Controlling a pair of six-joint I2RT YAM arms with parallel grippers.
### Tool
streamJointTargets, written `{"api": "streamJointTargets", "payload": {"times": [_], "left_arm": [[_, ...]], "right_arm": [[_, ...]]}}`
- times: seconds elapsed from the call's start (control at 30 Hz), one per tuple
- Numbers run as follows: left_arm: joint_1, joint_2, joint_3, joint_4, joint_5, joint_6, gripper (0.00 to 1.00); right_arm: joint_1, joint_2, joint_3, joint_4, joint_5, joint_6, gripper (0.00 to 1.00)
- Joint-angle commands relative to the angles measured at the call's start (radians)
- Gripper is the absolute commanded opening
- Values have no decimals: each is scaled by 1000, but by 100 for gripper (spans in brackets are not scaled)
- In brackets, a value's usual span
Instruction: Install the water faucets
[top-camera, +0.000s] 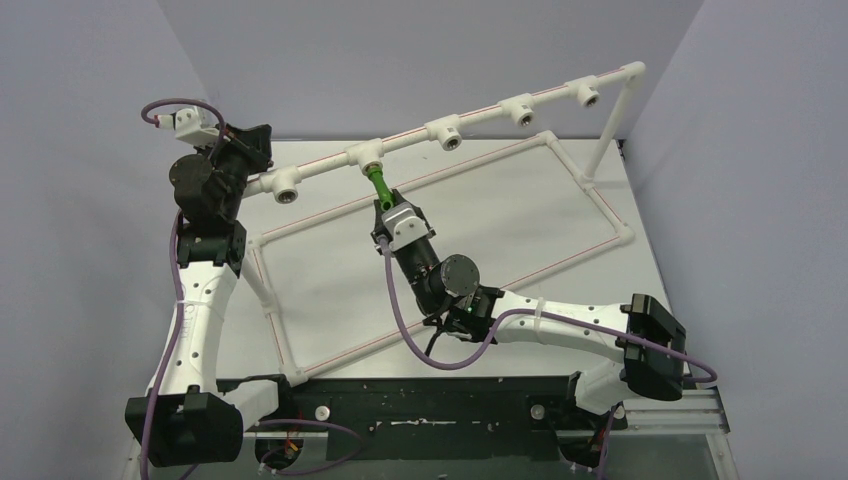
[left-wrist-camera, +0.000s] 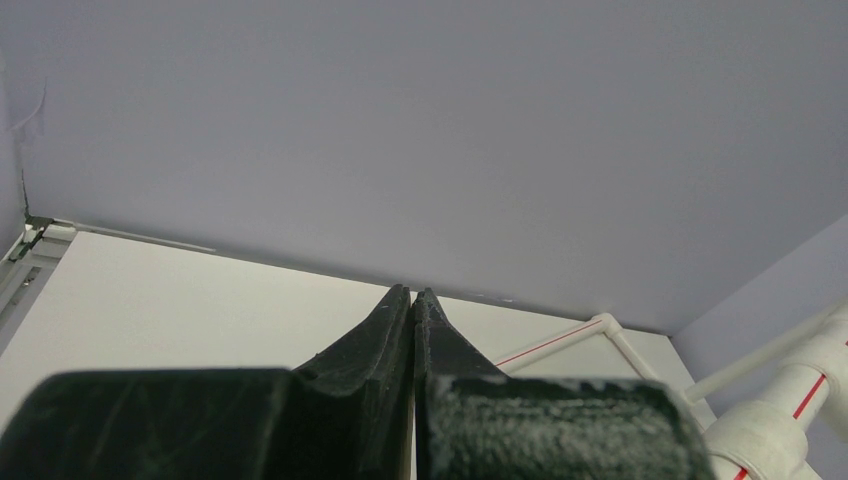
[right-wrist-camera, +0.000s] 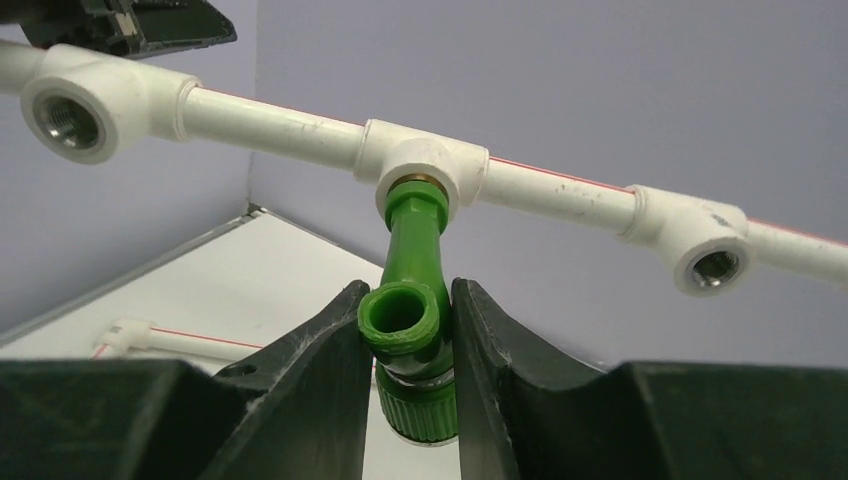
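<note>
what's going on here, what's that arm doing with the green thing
The right claw is shut on the green faucet, whose metal end meets the second tee fitting from the left on the raised white pipe rail. Whether it is fully threaded in cannot be told. The left claw is shut on nothing, up near the rail's left end. The other tee fittings have no faucet.

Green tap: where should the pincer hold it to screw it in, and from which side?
Grip the green tap across its body beside the spout mouth, coming from the free end in line with the stem. Its threaded end sits in the white fitting, stem pointing straight out, so a wrist roll should turn it. The right pincer holds it so.
</note>
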Motion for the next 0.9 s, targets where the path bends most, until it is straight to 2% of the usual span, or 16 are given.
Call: {"api": "streamJointTargets", "payload": {"times": [0.0,0.13,0.4,0.57,0.87], "left_arm": [[11,119,-123,-327,10,1,0],[10,118,-122,-326,11,0,0],[12,114,-124,-325,16,-3,0],[11,110,-125,-326,14,-3,0],[12,103,-126,-326,15,-4,0]], "right_arm": [[-8,-37,56,212,154,368,0],[-4,-36,58,222,196,518,0],[51,23,99,325,290,574,0],[73,45,144,317,366,685,0],[86,39,160,194,482,1067,0]]}}
